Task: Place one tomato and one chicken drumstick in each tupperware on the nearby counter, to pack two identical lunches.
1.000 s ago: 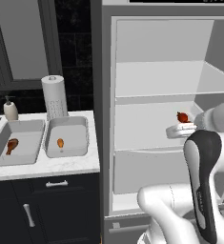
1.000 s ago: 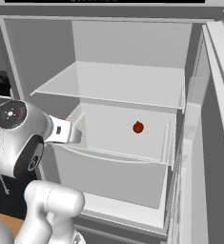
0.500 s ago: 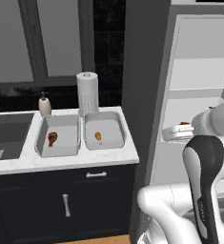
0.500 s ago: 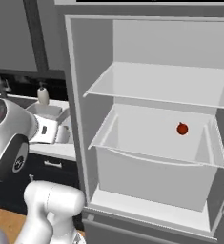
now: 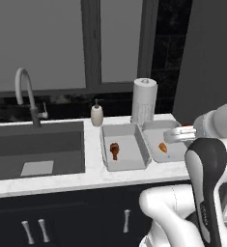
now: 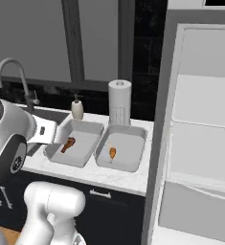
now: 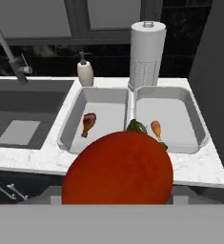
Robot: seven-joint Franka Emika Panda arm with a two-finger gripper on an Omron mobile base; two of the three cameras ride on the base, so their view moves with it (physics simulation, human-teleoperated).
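While carried toward the desk (image 5: 47,181), tomato (image 7: 118,171) close before the hand camera, red and round with a green stem at its top. Fingertips hidden behind the fruit, so gripper width not readable directly; judged clamped on the tomato, since nothing else supports it. Two tupperware tubs side by side on the desk, near the paper-towel roll (image 7: 147,47): left tupperware (image 7: 70,126) with one drumstick (image 7: 88,124) inside, right tupperware (image 7: 197,124) with the other drumstick (image 7: 155,128). No tomato in either tub yet. Probably light, smooth-skinned, slightly soft: easy to bruise under hard squeeze, prone to slip or roll once released. Best held across the widest part, with gentle force, then set down low inside a tub beside the drumstick.
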